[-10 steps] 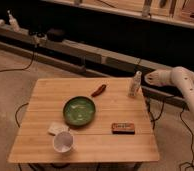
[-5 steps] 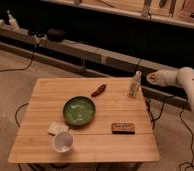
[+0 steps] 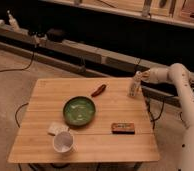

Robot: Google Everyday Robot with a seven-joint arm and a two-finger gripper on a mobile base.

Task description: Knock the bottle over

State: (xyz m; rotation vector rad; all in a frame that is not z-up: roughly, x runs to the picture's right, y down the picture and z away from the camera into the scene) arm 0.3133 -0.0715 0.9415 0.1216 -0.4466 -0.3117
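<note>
A small clear bottle (image 3: 135,85) stands upright near the far right edge of the wooden table (image 3: 85,135). My gripper (image 3: 143,76) is at the end of the white arm (image 3: 177,77) that reaches in from the right. It sits right beside the bottle's top, touching or nearly touching it.
On the table are a green bowl (image 3: 79,110), a red chilli (image 3: 98,90), a brown snack bar (image 3: 123,128), a white cup (image 3: 63,142) and a pale sponge (image 3: 55,128). A dark shelf with cables runs behind the table.
The arm has moved slightly left, bringing the gripper from just beside the bottle up against the bottle's top. The bottle still stands upright.
</note>
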